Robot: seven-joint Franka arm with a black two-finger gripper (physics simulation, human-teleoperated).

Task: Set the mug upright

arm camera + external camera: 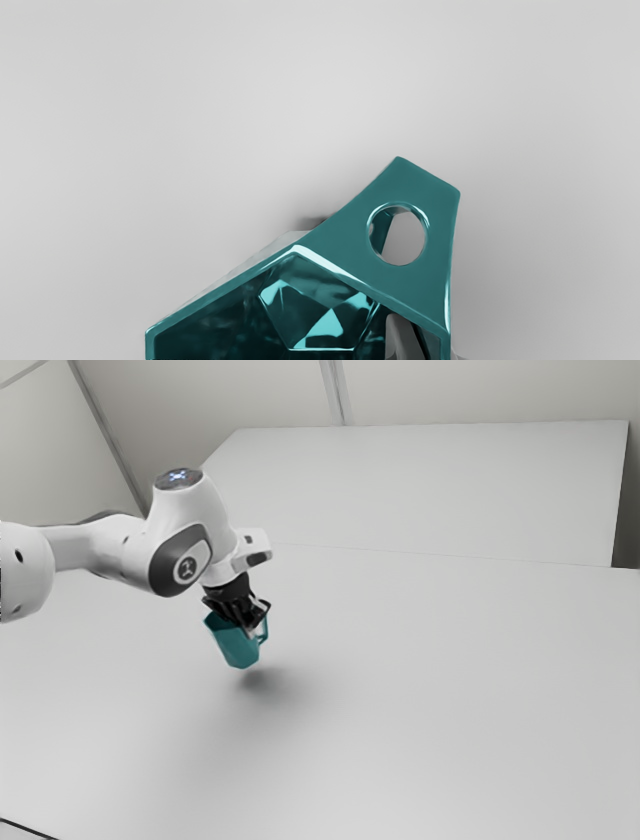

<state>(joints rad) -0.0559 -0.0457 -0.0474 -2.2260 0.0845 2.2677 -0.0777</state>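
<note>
In the exterior view, the mug (235, 646) hangs in the air just over the table (430, 690), with a soft shadow (264, 681) under it. It leans: its mouth tips up toward the exterior view's left, its bottom points down, and its handle (265, 632) is on the exterior view's right. The tool (248, 627) holds it from above by its side, so the bottom is free to meet the table, which is likely why it is held this way. The mug is well in from the thin line that looks like the table's far edge. The table is pale, smooth and plain. Past that line is one more big pale flat part, then light walls (240, 390) with a grey strip. In the wrist view, the mug's mouth faces the tool, and I can see down to its shiny bottom. One finger (400, 337) is inside the mug, and a bit of grey just outside the same wall looks like the other. So the tool looks closed down to that thin wall, pinching it near the handle. I think the mug needs its lean taken away and its bottom set flat. If let go tipped like this, it could fall over.
</note>
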